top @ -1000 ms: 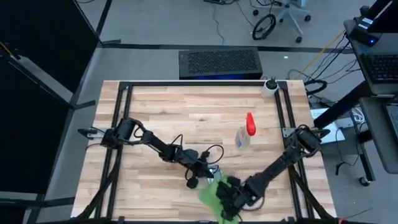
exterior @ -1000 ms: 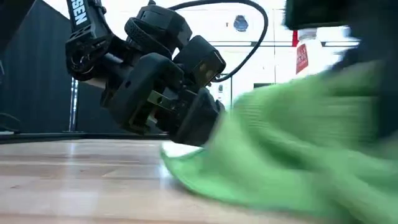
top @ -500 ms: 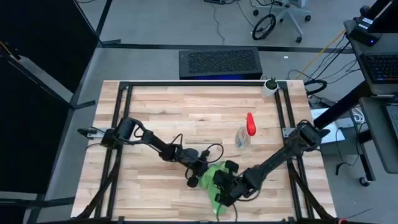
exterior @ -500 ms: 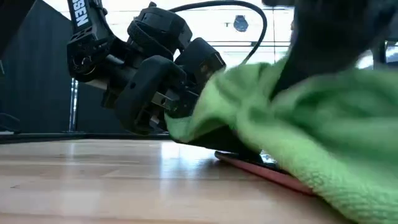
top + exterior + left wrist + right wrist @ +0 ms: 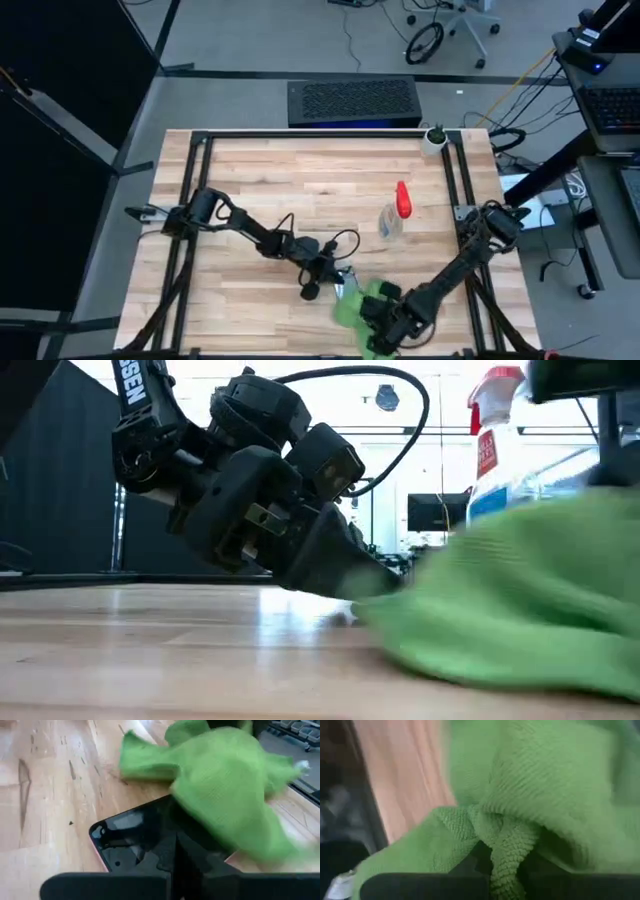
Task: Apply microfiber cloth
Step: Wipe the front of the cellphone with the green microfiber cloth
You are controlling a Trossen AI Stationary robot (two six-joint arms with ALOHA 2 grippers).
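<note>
The bright green microfiber cloth [image 5: 362,305] lies bunched near the table's front edge, right of centre. It also shows in the low view [image 5: 520,610] and the left wrist view [image 5: 225,785]. One side of the cloth drapes over the far part of a small black phone [image 5: 130,830] with a pink rim. My left gripper [image 5: 338,283] is shut on the phone. Just right of it, my right gripper [image 5: 385,322] is shut on the cloth [image 5: 545,780]. My left gripper has one finger [image 5: 175,855] lying on the phone's screen at its near end [image 5: 150,845]. The other finger is hidden below the phone. The fingers slant down from the table's left, along the phone. My right gripper pinches a bunched fold of the cloth [image 5: 507,840] between its two fingers, several layers thick. The rest of the cloth spreads out slack on the table and over the phone's far end.
A clear spray bottle with a red nozzle [image 5: 393,215] stands upright behind the cloth, toward the right; it also shows in the low view [image 5: 495,450]. A white cup [image 5: 434,140] sits at the far right corner. Black frame rails [image 5: 455,180] run along the table's sides.
My right gripper dragged the cloth toward the table's left over the phone, then drew it back toward the near right. The cloth slid across the phone's screen and now covers only its far part. My left gripper kept the phone where it was.
</note>
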